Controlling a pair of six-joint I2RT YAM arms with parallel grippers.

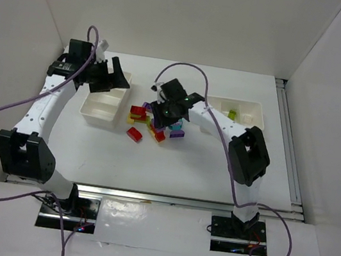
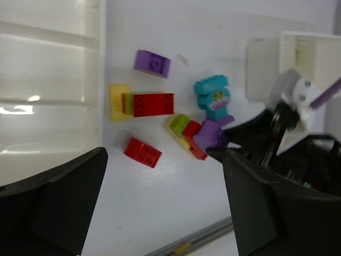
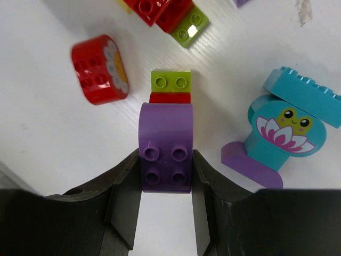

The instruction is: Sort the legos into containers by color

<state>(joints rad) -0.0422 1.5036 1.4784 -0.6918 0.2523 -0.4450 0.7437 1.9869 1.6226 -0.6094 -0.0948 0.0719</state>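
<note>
My right gripper (image 3: 165,162) is shut on a purple arched brick (image 3: 165,141), low over the brick pile (image 1: 155,124) in the middle of the table; it shows in the left wrist view too (image 2: 210,133). Just beyond it lie a lime-on-red brick (image 3: 170,85), a round red brick (image 3: 98,69) and a cyan flower brick (image 3: 290,125) on a purple plate (image 3: 248,160). My left gripper (image 1: 115,87) is open and empty above the left white tray (image 1: 98,115). The right white tray (image 1: 251,108) holds a lime brick (image 1: 232,114).
Loose bricks in the left wrist view: a purple one (image 2: 152,63), a yellow one (image 2: 117,101) against a red one (image 2: 154,104), and a lone red one (image 2: 143,152). A metal rail (image 1: 289,134) runs along the table's right edge. White walls enclose the table.
</note>
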